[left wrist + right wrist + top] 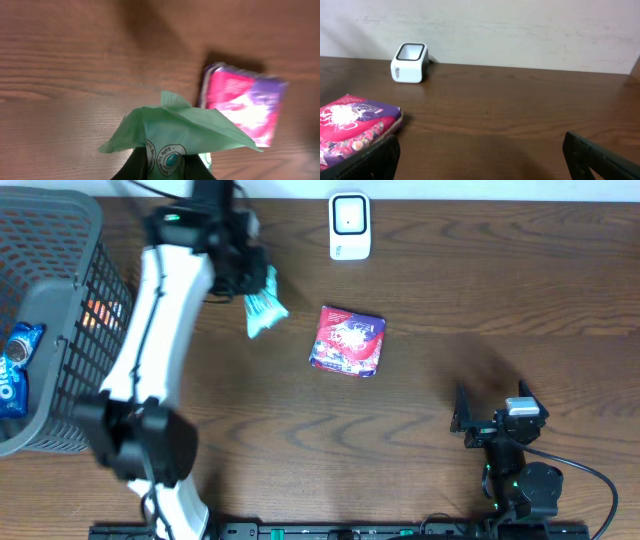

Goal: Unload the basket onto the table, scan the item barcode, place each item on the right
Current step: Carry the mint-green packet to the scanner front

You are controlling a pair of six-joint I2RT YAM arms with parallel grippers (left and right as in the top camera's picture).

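My left claw (243, 278): clamped on mint-green crinkled plastic packet (264, 308), above dark wooden surface (430, 380). My right claw (492, 412): wide open, empty.

Crumpled green packet (265, 308) hangs lifted beside the pink packet (348, 340), well apart from the white scanner (349, 226)

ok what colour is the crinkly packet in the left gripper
The thin plastic packet is pale mint green, clearest in the left wrist view.

Pink packet (245, 105) is blurred, green packet (185, 125) cropped below.
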